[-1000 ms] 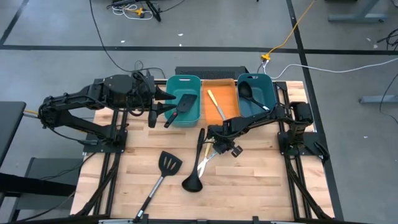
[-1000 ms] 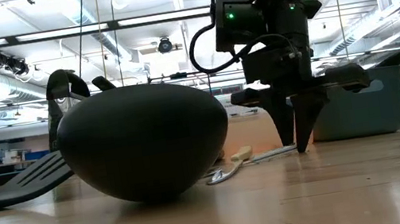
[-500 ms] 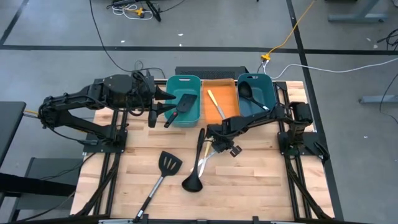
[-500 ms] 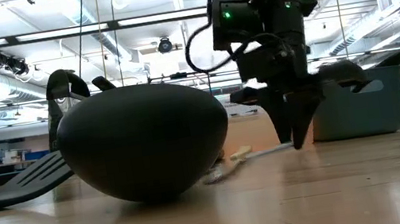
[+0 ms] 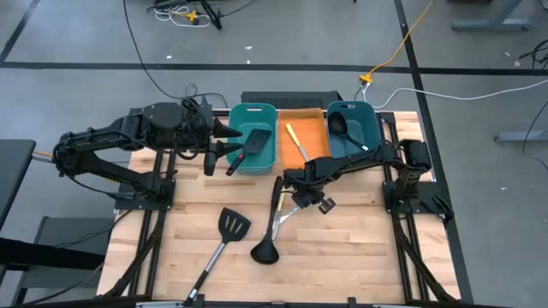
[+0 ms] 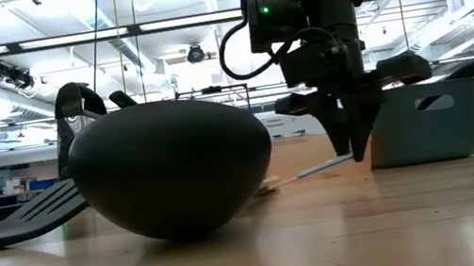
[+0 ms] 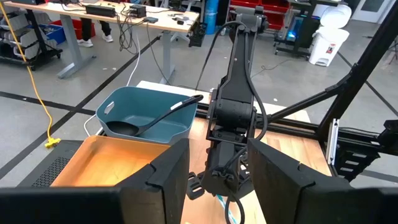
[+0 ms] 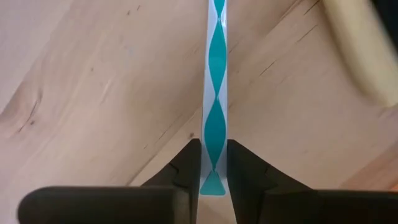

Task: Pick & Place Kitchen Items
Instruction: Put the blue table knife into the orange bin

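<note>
My right gripper (image 5: 297, 201) points down over the middle of the table, shut on a thin white-and-teal stick (image 8: 214, 93). A pale yellow stick (image 8: 360, 50) lies beside it. A black ladle (image 5: 267, 231) lies on the wood, its bowl (image 6: 171, 167) close to the low camera. A black slotted spatula (image 5: 224, 238) lies to its left. My left gripper (image 7: 217, 180) hangs open and empty at the left teal bin (image 5: 242, 115), which holds a spatula (image 5: 254, 144). Another ladle (image 7: 155, 118) leans in the right teal bin (image 5: 364, 128). My right gripper pinches the stick's near end (image 8: 212, 177) between its two fingertips, coming from above and pointing down. That end is lifted. The stick slants down away from the fingers, and its other end (image 6: 271, 185) rests on the table.
An orange bin (image 5: 315, 128) with a yellow stick stands between the two teal bins along the far edge. Bare wood lies to the right of the ladle and toward the near edge.
My right gripper has risen a little, still shut on the stick. The held end has come up off the table, so the stick now slants, while its other end stays on the wood.
</note>
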Robot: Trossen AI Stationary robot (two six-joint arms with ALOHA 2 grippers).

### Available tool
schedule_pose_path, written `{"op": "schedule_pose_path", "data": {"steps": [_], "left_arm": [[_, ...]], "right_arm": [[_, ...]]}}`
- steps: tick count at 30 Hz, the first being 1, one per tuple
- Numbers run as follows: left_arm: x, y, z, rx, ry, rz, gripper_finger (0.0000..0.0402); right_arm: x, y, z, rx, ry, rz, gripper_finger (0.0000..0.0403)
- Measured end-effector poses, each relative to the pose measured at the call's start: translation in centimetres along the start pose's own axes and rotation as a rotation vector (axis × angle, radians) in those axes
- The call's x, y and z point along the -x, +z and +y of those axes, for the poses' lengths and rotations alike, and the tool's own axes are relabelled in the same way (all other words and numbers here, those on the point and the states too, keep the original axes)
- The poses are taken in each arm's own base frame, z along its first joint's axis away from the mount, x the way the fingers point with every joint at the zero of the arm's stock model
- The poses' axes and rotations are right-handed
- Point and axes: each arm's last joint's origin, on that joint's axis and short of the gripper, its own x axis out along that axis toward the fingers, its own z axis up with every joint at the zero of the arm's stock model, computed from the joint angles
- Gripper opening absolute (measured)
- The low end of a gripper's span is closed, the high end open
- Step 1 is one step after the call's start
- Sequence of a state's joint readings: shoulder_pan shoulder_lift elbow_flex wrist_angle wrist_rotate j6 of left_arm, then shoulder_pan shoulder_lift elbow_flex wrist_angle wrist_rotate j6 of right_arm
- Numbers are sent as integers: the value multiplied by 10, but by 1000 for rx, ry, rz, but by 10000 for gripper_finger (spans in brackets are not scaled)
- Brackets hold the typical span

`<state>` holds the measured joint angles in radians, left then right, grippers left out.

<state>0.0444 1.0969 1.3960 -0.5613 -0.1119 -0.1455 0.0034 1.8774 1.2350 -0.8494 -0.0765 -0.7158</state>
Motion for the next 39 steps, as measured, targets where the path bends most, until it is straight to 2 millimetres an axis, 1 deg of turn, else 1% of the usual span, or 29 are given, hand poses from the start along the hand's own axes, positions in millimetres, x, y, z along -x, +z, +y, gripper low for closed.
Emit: {"op": "schedule_pose_path", "data": {"steps": [10,18,30,39], "left_arm": [[0,0,0,0,0,0,167],[0,0,0,0,0,1,167],[0,0,0,1,0,1,167],[0,0,0,1,0,0,167]], "right_arm": [[1,-5,6,-6,63,45,65],[6,-5,7,-31,64,43,64],[34,-10,13,-42,19,-6,66],[45,-15,18,-52,26,4,63]]}}
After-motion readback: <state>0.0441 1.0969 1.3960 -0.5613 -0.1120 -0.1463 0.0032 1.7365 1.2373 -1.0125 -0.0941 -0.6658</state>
